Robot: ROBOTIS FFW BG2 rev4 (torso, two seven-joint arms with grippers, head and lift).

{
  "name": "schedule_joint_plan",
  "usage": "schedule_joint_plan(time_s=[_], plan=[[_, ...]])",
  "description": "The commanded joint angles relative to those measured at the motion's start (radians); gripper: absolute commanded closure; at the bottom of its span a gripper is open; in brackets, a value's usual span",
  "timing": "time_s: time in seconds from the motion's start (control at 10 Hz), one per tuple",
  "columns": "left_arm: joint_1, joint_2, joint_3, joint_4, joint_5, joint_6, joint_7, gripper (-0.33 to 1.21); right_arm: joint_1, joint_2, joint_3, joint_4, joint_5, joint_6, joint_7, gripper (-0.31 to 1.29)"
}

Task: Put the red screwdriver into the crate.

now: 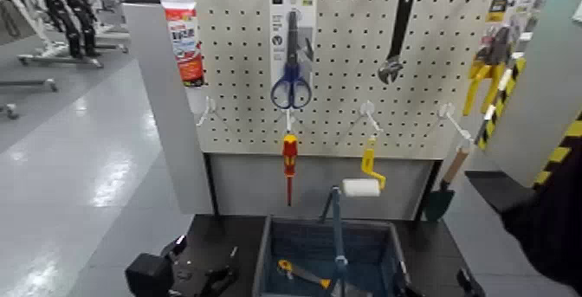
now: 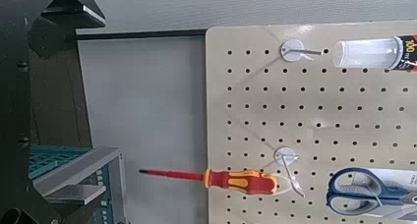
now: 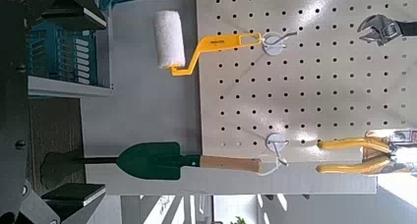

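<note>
The red screwdriver (image 1: 289, 164) hangs by its handle from a hook on the pegboard, shaft pointing down, below the blue scissors (image 1: 292, 82). It also shows in the left wrist view (image 2: 236, 180). The crate (image 1: 270, 247) stands on the dark table right below it, its upright handle bar (image 1: 336, 222) in the middle; a corner shows in the left wrist view (image 2: 67, 171). My left gripper (image 1: 192, 273) is low at the table's left, open and empty, well short of the screwdriver. My right gripper (image 3: 89, 101) is open and empty, facing the pegboard's right side.
A yellow-handled paint roller (image 1: 365, 179), a green trowel (image 1: 441, 198), a black wrench (image 1: 396, 39), yellow pliers (image 1: 485, 68) and a red-and-white tube (image 1: 184, 39) also hang on the pegboard. A yellow-handled tool (image 1: 294, 271) lies in the crate. A grey post (image 1: 169, 110) stands left.
</note>
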Motion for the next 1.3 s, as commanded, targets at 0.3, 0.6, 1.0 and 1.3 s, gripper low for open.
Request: schedule_joint_plan(time_s=[0.3, 0.6, 1.0, 1.3], plan=[[-0.005, -0.001, 0.001, 0.002, 0.007, 0.018, -0.015, 0.11, 0.000, 0.000, 0.002, 0.000, 0.000, 0.004, 0.000, 0.13], [-0.063, -0.024, 0.047, 0.003, 0.010, 0.106, -0.155, 0.11, -0.002, 0.002, 0.003, 0.002, 0.000, 0.004, 0.000, 0.13], [-0.183, -0.017, 0.046, 0.011, 0.008, 0.222, -0.292, 0.11, -0.003, 0.002, 0.006, 0.002, -0.002, 0.004, 0.000, 0.13], [-0.267, -0.008, 0.008, 0.035, 0.008, 0.264, -0.338, 0.11, -0.005, 0.002, 0.008, 0.002, -0.003, 0.002, 0.000, 0.13]])
